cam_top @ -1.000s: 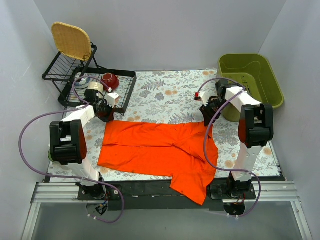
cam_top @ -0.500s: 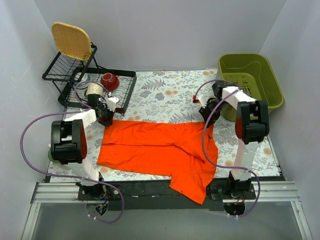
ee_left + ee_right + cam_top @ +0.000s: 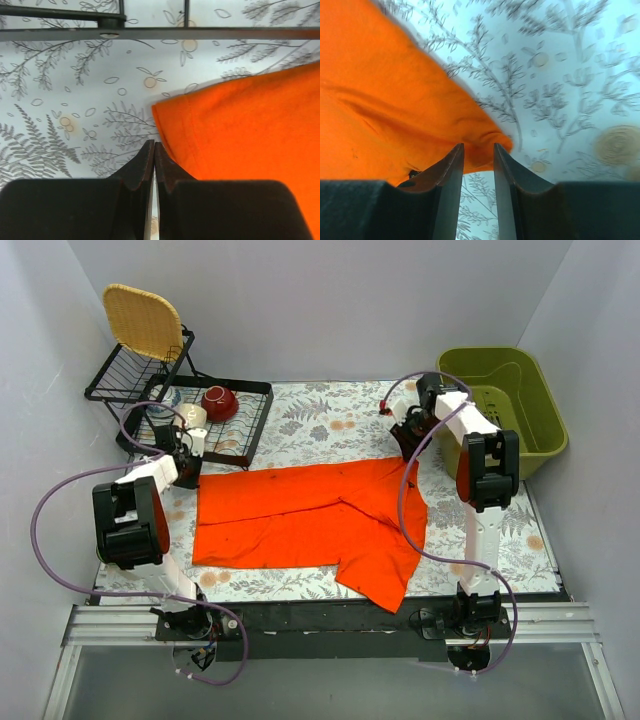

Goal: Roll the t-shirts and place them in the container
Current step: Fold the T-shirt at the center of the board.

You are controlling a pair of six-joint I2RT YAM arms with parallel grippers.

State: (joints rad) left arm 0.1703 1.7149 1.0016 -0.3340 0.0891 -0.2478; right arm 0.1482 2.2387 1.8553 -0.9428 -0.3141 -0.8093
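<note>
While the orange-red t-shirt (image 3: 300, 520) lies spread flat across the middle of the floral cloth (image 3: 330, 425) that covers the desk, both arms reach to its far edge, one at each corner. Its long side runs left to right, and a flap at the near right slants down to the cloth's near edge.

At the far-left corner the left gripper (image 3: 190, 468) sits low, with its jaws pressed together. Seen from the left wrist, the left gripper (image 3: 153, 145) has the shirt's hemmed corner (image 3: 170, 112) just to its right, running under one finger. Whether any fabric is pinched cannot be told.

Over the far-right corner, the right gripper (image 3: 408, 445) holds its jaws at a narrow gap. From the right wrist, the right gripper (image 3: 477, 146) has the shirt's rumpled corner (image 3: 492, 142) right at its tips, and the cloth shows through the gap lower down. Whether the corner is gripped cannot be told.

Behind the left arm stands a black wire dish rack (image 3: 245, 435) holding a red bowl (image 3: 219, 400), with a woven tan plate (image 3: 143, 320) propped upright on it. An olive-green bin (image 3: 500, 400) stands at the far right, just beside the right arm.
</note>
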